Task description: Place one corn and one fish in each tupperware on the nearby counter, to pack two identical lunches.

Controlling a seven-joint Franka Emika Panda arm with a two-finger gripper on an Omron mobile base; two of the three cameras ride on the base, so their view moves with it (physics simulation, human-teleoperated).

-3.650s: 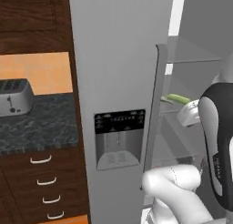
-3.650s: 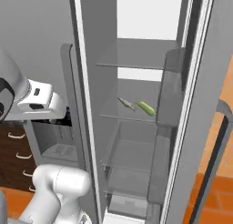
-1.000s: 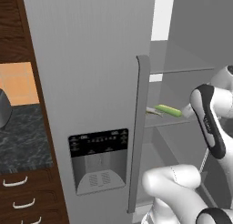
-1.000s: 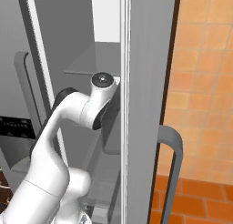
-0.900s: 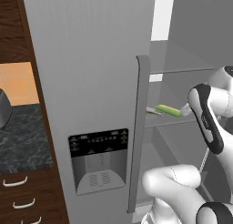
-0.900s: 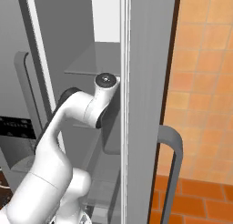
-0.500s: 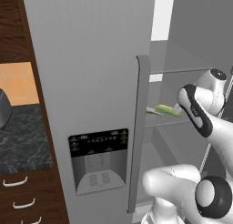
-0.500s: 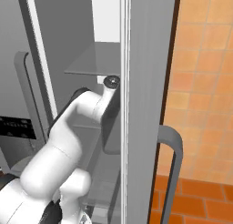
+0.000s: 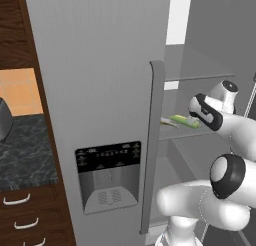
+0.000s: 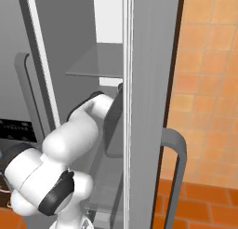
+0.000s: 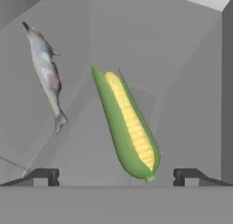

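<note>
Husked corn (image 11: 129, 127) lies on the fridge shelf (image 9: 195, 132) beside the silvery fish (image 11: 46, 73); my gripper (image 11: 116, 176) hangs spread, empty, lined up. Next I'd advance and clamp it.

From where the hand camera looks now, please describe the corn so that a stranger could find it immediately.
Look inside the open grey fridge, on the glass shelf the arm reaches toward. The corn lies there between the open fingertips, beside a slender silvery fish. Its yellow kernels wrapped in green husk set it apart.
</note>
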